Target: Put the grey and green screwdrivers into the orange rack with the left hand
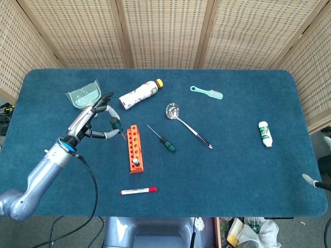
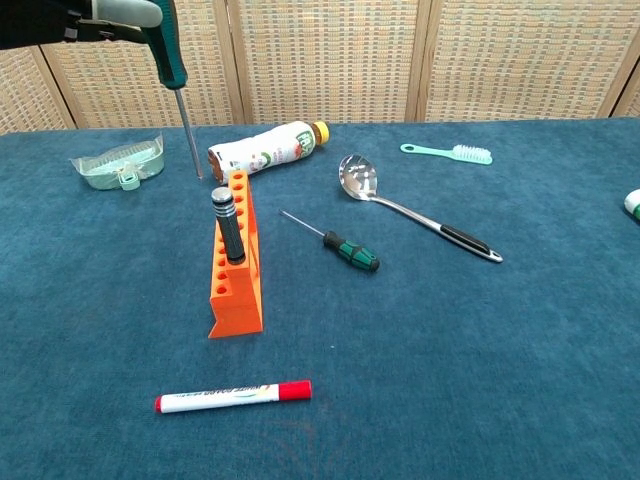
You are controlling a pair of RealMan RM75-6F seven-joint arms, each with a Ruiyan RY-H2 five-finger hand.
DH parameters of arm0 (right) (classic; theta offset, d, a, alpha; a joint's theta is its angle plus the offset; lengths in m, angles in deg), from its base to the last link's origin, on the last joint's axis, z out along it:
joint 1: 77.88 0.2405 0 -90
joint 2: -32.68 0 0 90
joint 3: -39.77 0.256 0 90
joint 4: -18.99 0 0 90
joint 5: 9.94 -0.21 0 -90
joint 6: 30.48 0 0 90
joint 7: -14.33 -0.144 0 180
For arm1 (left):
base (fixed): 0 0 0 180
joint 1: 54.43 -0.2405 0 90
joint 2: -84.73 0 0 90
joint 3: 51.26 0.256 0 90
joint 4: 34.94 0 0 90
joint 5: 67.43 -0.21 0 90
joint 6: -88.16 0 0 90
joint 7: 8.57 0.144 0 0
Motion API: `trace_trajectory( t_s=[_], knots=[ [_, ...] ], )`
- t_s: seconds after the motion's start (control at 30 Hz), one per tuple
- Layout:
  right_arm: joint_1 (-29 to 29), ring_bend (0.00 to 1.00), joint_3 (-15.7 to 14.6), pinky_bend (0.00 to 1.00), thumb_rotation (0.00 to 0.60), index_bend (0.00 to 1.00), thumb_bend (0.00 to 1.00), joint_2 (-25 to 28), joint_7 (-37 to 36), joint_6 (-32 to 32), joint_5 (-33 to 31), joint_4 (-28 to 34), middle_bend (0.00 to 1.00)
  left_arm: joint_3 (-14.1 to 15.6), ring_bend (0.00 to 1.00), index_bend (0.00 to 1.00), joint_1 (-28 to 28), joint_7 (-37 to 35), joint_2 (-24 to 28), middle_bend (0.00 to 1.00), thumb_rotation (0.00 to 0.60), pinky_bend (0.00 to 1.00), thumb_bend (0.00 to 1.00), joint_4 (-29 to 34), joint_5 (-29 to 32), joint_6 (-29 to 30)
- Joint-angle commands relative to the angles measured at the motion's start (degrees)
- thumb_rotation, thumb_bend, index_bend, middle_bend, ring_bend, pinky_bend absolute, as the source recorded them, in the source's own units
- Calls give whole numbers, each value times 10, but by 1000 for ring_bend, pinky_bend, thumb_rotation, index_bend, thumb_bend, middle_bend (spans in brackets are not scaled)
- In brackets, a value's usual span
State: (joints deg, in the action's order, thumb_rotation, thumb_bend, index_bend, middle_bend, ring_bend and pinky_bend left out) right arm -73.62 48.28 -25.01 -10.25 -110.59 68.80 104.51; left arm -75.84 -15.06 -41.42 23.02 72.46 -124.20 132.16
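The orange rack [image 1: 132, 143] [image 2: 238, 290] stands at the table's middle left. A grey-capped screwdriver [image 2: 227, 226] stands upright in one of its near holes. My left hand [image 1: 92, 123] [image 2: 70, 14] holds a green-handled screwdriver [image 2: 168, 48] nearly upright. Its shaft tip hangs just left of the rack's far end, above the cloth. A second screwdriver [image 1: 163, 139] [image 2: 338, 241], green and black, lies flat to the right of the rack. Only pale-tipped fingers of my right hand show at the table's right edge [image 1: 309, 180].
A clear green dustpan [image 1: 83, 95] [image 2: 118, 162] and a lying bottle [image 1: 138, 94] [image 2: 262, 148] sit behind the rack. A steel spoon [image 1: 186, 124], a mint toothbrush [image 1: 207, 92], a small white bottle [image 1: 265, 133] and a red-capped marker [image 1: 138, 190] also lie about.
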Motion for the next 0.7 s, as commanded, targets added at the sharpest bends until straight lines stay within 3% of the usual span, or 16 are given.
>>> trace_trajectory(
  t_s=[0.03,0.7],
  knots=[
    [0,0,1,0,600,18,0,1,-3,2,-2,-2,0,-4,0,625,16,0,-16,0,600,0,486,-14,27,-11],
    [2,0,4,0,600,18,0,3,-20,11,-8,-10,0,0,0,625,59,63,-43,0,600,0,489,-26,97,-6]
  ],
)
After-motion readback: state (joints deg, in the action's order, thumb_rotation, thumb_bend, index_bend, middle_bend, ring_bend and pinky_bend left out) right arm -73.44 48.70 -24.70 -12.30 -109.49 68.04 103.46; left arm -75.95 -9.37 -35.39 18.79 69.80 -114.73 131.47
